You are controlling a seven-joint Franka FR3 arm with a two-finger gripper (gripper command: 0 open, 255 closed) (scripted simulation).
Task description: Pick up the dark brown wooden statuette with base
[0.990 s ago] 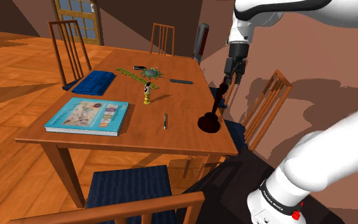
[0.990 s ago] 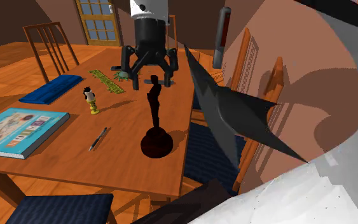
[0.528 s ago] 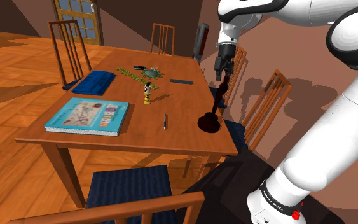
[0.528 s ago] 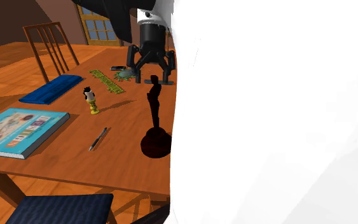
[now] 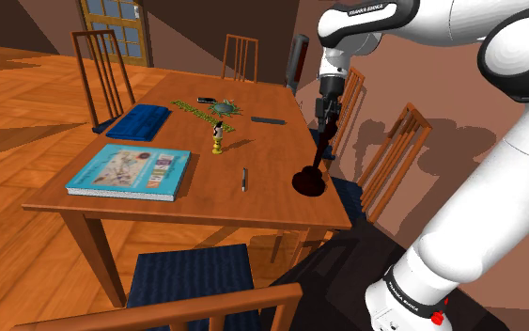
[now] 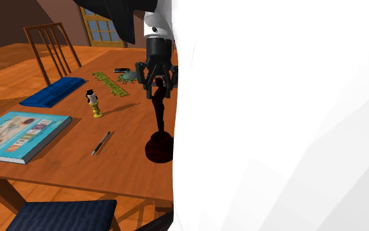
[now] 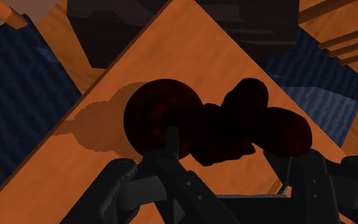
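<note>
Statuette [image 5: 310,180], dark brown, stands upright by the table [image 5: 159,212] edge on the shoulder view's right. Left to right you've got book [image 5: 131,171], small figurine [image 5: 218,139], pen [image 5: 244,179], then it. Gripper [image 6: 158,92] sits around its top, but you can't tell if it's clamped.

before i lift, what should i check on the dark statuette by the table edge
1. Gripper lined up on the statuette's top end: ok, it sits around the head.
2. Statuette upright on its round base: ok.
3. Firm hold on it: cannot tell from any view.
4. Room at the table edge: not ok, the base stands close to the edge beside the chairs, so a straight-up lift seems safest.
5. Neighbours out of the way: ok, the pen and the small figurine lie apart from it.
</note>
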